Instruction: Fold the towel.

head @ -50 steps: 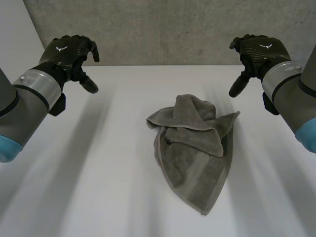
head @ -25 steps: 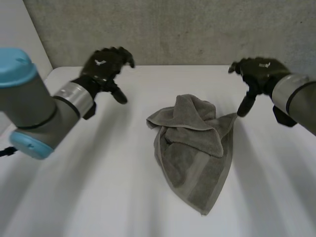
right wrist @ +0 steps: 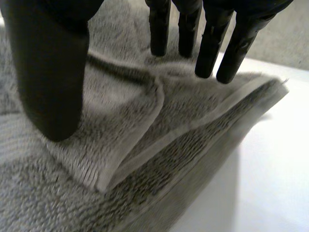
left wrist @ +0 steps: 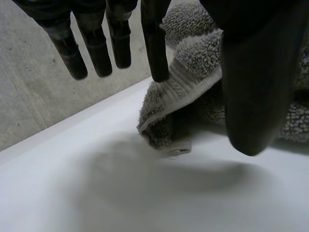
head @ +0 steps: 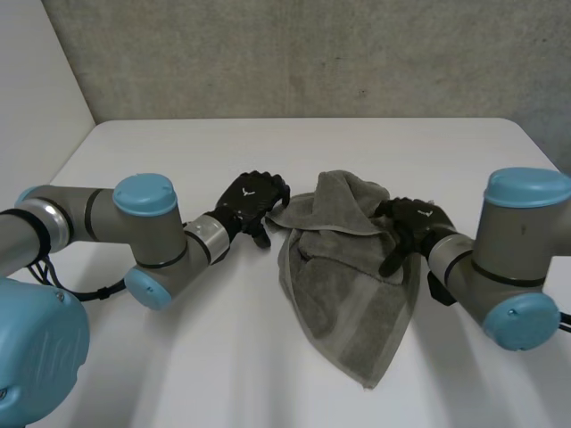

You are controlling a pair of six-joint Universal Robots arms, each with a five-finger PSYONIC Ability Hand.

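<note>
The grey towel (head: 348,267) lies crumpled in a loose heap at the middle of the white desk (head: 161,357), one pointed end trailing toward the near edge. The left hand (head: 250,203) sits at the towel's left corner. Its fingers (left wrist: 155,53) are released and straight, the thumb spread wide with the hemmed corner between them — apparently lined up to pinch it, though nothing is grasped yet. The right hand (head: 412,223) hovers over the bunched right side, fingers (right wrist: 207,43) likewise straight and apart from the thumb, above a turned-over flap. Both seem placed to take corners and spread the cloth flat before folding. Each hand's back carries a small pale emblem; no writing is legible.
</note>
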